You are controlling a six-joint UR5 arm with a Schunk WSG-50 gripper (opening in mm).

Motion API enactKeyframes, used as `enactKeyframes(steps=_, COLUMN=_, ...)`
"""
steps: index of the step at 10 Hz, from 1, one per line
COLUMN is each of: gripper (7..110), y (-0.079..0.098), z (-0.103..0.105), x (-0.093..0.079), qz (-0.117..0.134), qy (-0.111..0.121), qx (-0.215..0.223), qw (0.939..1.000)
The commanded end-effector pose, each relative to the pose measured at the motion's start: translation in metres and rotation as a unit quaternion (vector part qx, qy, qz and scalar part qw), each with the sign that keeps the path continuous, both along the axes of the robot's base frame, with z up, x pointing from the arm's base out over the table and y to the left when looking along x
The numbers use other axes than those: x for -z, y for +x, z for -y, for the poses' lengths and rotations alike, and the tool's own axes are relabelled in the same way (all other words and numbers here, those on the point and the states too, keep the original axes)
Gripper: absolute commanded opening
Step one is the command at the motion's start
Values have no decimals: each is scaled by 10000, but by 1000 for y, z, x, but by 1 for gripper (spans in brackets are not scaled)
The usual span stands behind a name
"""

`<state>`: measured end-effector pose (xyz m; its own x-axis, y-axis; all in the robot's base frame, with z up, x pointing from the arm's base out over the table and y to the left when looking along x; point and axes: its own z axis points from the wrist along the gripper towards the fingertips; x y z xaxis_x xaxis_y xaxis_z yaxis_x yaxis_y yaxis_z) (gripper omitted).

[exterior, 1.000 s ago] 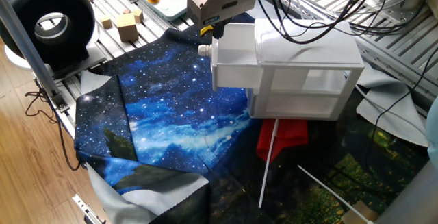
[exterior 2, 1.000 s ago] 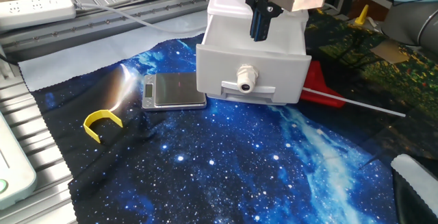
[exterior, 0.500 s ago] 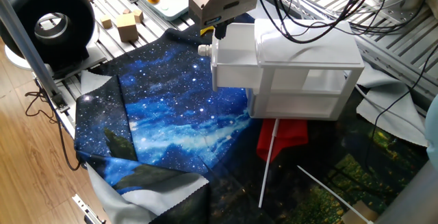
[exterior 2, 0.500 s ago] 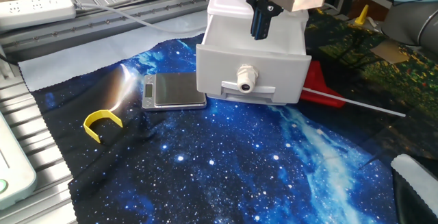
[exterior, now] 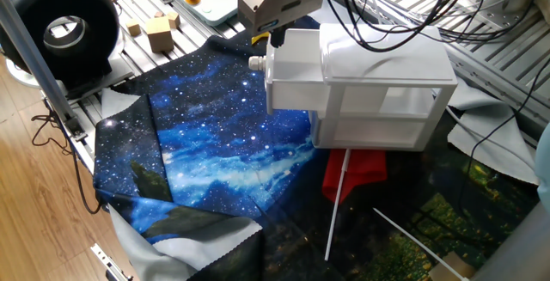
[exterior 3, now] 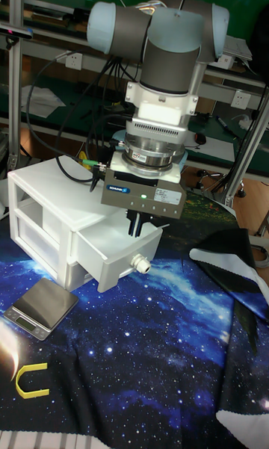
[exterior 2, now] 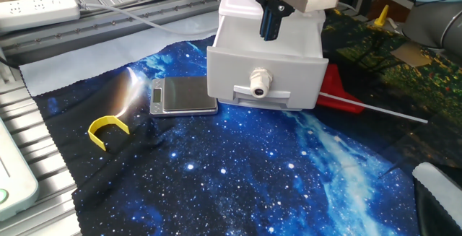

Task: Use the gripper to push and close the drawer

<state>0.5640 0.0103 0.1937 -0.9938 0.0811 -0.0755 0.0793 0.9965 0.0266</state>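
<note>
The white drawer (exterior 2: 263, 66) stands partly pulled out of its white cabinet (exterior: 387, 92), its round knob (exterior 2: 258, 83) facing the starry cloth. My gripper (exterior 2: 271, 35) hangs just above the drawer's open top, behind the front panel, its dark fingers pressed together and holding nothing. In the tall fixed view the fingertips (exterior 3: 137, 228) sit right at the upper edge of the drawer (exterior 3: 123, 255). From the opposite side, the gripper (exterior: 271, 36) is over the far end of the drawer (exterior: 292, 70), by the knob (exterior: 255, 61).
A small metal scale (exterior 2: 184, 95) lies left of the drawer front, with a yellow curved piece (exterior 2: 107, 130) farther left. A red cloth (exterior: 354, 174) and white rod (exterior: 337, 204) lie beside the cabinet. Wooden blocks (exterior: 159, 32) and black cables sit behind.
My gripper has shifted very slightly above the drawer. The drawer is still pulled out by the same amount.
</note>
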Motion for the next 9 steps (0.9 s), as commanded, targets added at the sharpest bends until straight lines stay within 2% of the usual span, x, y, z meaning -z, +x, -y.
enactKeyframes(steps=1, gripper=7, y=1, z=-4, x=-1, qz=15, qy=95, qx=-90, qw=9999)
enactKeyframes(steps=4, gripper=7, y=1, z=-4, x=-1, qz=23, qy=86, qx=-98, qw=9999)
enactKeyframes(steps=6, gripper=7, y=-4, z=0, x=-1, qz=-68, qy=1, qx=-237, qw=9997)
enactKeyframes(steps=7, gripper=7, y=8, z=0, x=-9, qz=-123, qy=-74, qx=-352, qw=9993)
enactKeyframes(steps=8, gripper=7, y=27, z=-9, x=-20, qz=-181, qy=4, qx=-361, qw=9992)
enactKeyframes(steps=9, gripper=7, y=47, z=-25, x=-32, qz=-203, qy=227, qx=-374, qw=9988)
